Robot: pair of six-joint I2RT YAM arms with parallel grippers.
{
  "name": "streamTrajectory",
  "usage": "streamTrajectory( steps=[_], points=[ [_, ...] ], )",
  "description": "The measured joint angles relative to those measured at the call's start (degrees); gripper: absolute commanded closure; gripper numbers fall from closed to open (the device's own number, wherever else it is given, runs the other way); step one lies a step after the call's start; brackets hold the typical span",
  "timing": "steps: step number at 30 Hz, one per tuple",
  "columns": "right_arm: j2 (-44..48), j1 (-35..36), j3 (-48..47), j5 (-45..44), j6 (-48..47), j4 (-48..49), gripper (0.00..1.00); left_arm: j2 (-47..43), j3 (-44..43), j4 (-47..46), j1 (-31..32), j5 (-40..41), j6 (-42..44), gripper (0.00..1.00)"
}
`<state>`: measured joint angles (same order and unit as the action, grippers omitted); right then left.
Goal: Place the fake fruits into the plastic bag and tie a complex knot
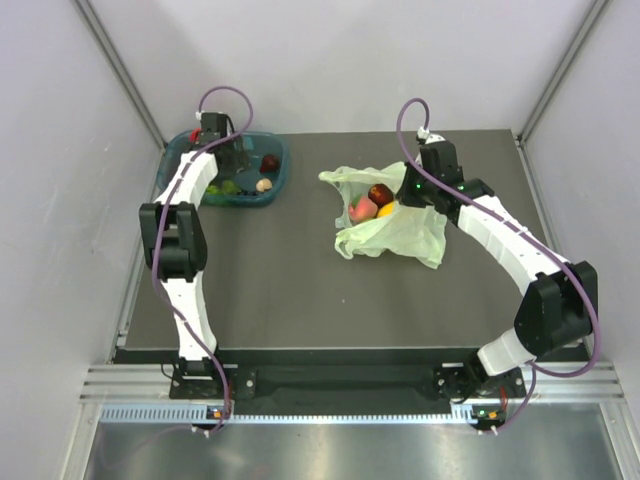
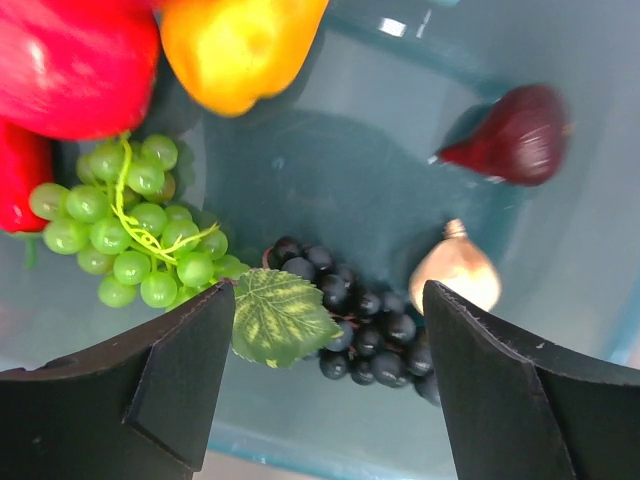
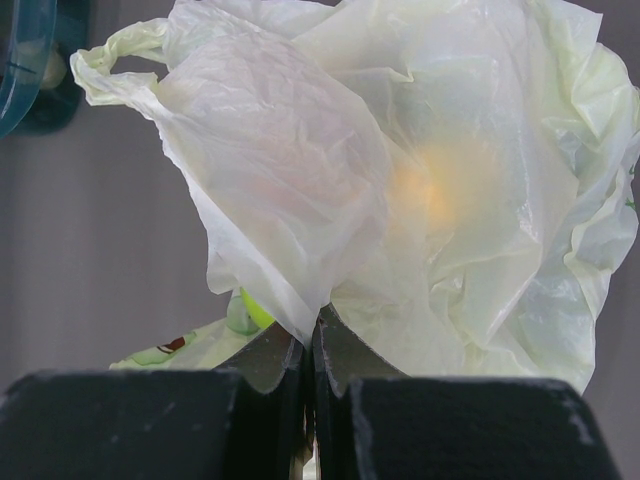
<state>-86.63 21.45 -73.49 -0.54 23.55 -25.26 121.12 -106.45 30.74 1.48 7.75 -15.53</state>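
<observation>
The pale-green plastic bag point(image 1: 395, 228) lies open mid-table with a pink fruit point(image 1: 361, 209), a dark red fruit point(image 1: 380, 193) and a yellow fruit point(image 1: 385, 211) inside. My right gripper point(image 1: 408, 192) is shut on the bag's edge point(image 3: 300, 300) and holds it up. My left gripper point(image 1: 236, 168) is open over the teal basket point(image 1: 275, 185). In the left wrist view its jaws straddle dark purple grapes point(image 2: 370, 325) with a green leaf. Green grapes point(image 2: 130, 235), red peppers point(image 2: 70, 65), a yellow fruit point(image 2: 240, 45), a dark red fig point(image 2: 515, 135) and a pale bulb point(image 2: 455, 272) lie around them.
The basket stands at the table's back left corner, close to the left wall. Grey walls close in the table on three sides. Dark table surface point(image 1: 270, 290) lies between the basket and the bag.
</observation>
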Motion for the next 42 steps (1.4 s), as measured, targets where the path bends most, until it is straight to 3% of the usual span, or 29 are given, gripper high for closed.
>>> streamTrajectory(
  steps=[12,17,20,23,24,25,35,42],
  points=[
    [0.0,0.0,0.0,0.0,-0.39,0.0,1.0,2.67,-0.5,1.53,-0.68,-1.29,0.55,0.23],
    [0.0,0.0,0.0,0.0,-0.46,0.0,1.0,5.44,-4.17,3.8,-0.79,-0.98,0.7,0.33],
    [0.0,0.0,0.0,0.0,-0.46,0.0,1.0,6.54,-4.22,5.75,-1.29,-0.72,0.83,0.35],
    [0.0,0.0,0.0,0.0,-0.46,0.0,1.0,8.24,-5.42,8.5,-2.32,-0.83,0.85,0.64],
    [0.0,0.0,0.0,0.0,-0.46,0.0,1.0,8.98,-6.34,9.33,-2.64,-0.94,0.92,0.78],
    [0.0,0.0,0.0,0.0,-0.46,0.0,1.0,9.55,-6.95,9.77,-2.82,-1.18,1.11,1.0],
    [0.0,0.0,0.0,0.0,-0.44,0.02,1.0,7.61,-7.3,9.01,-3.1,-2.99,2.16,1.0],
    [0.0,0.0,0.0,0.09,-0.39,0.02,1.0,-4.15,-3.41,2.21,-3.13,-11.67,1.38,1.0]
  ],
)
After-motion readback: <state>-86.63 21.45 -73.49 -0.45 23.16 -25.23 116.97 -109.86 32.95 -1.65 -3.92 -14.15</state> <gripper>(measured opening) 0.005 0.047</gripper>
